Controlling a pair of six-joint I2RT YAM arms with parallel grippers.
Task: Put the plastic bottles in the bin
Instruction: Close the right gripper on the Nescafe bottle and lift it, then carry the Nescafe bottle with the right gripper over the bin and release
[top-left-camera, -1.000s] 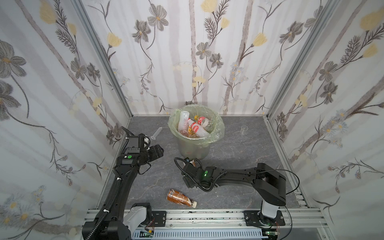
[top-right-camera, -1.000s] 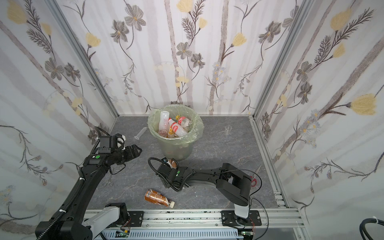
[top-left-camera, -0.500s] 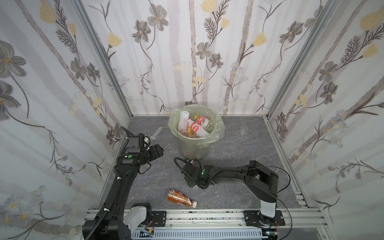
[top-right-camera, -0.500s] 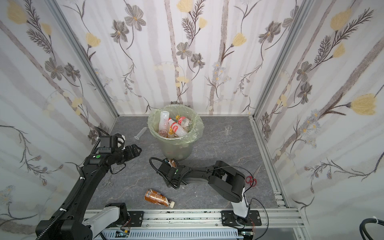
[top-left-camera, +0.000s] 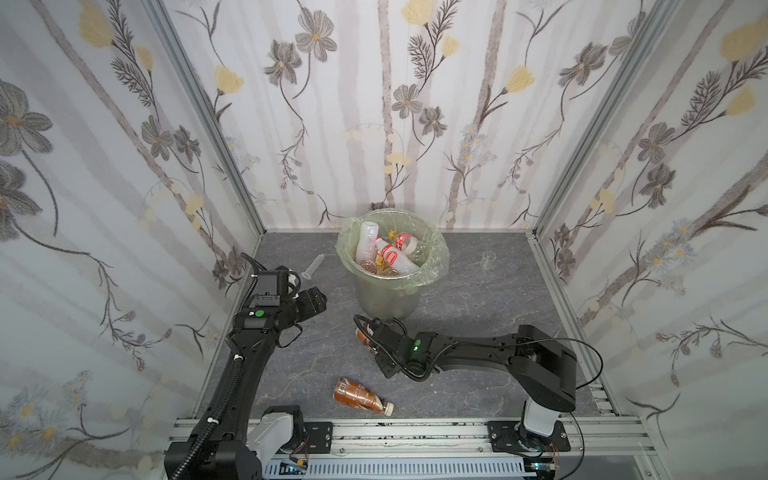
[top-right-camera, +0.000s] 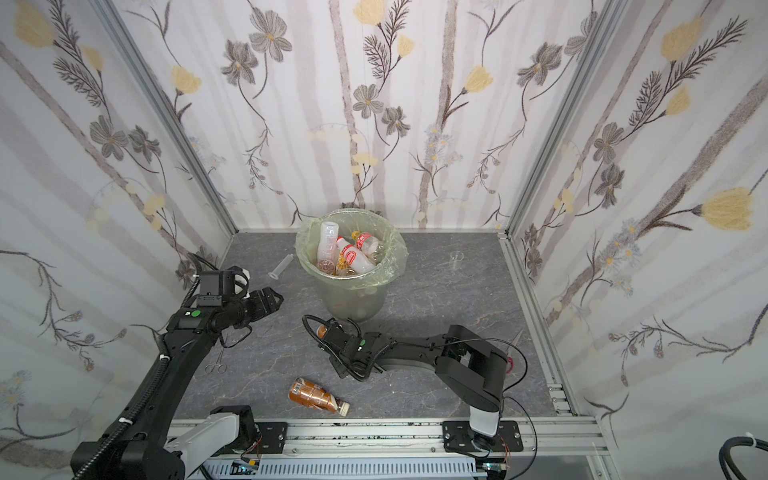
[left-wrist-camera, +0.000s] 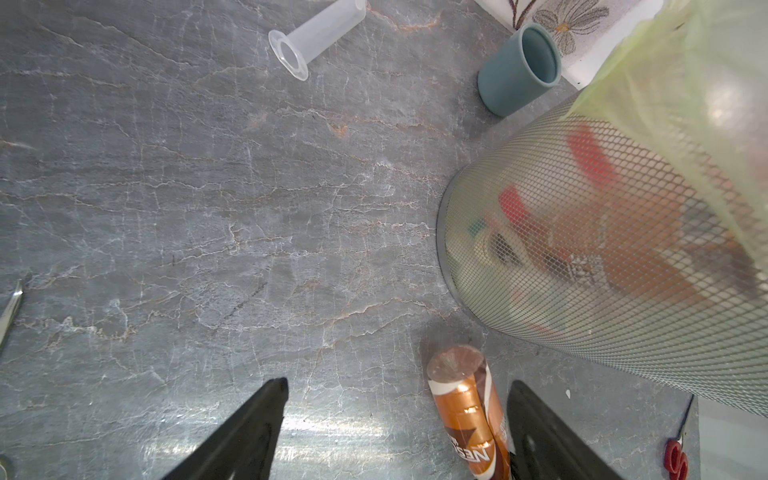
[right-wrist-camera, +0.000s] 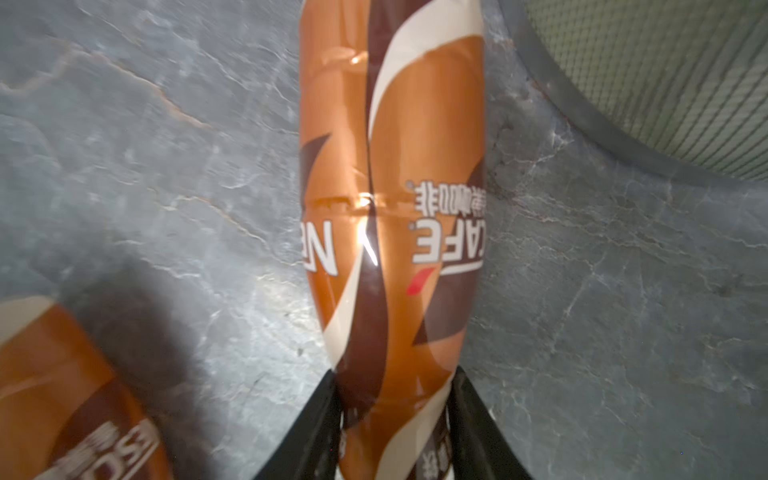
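The hold of the right gripper (right-wrist-camera: 395, 395) is made plain only by the right wrist view: its black fingers (right-wrist-camera: 316, 428) are closed on the narrowing neck end of the coffee bottle (right-wrist-camera: 390, 166), which in both top views is seen merely as a copper stub poking out from under the wrist. The mesh wall of the bin (left-wrist-camera: 602, 257) is shown by both wrist views and a teal cup (left-wrist-camera: 515, 75) by the back wall by the left wrist view alone, while the bottles (top-left-camera: 388, 257) heaped inside the bin are seen only from above. The right arm is stretched low over the table (top-left-camera: 478, 316) from the front right corner, elbow bent, forearm nearly level and reaching left to the middle. The left arm is raised from the front left corner, and the left gripper (top-left-camera: 316, 300) is held above the table left of the bin, its fingers spread wide. The coffee bottle lies on the table just in front of the bin's foot, its long axis in line with the right gripper, base pointed away toward the left. A second bottle (top-left-camera: 360, 397) lies near the front edge, roughly along it, cap toward the right.
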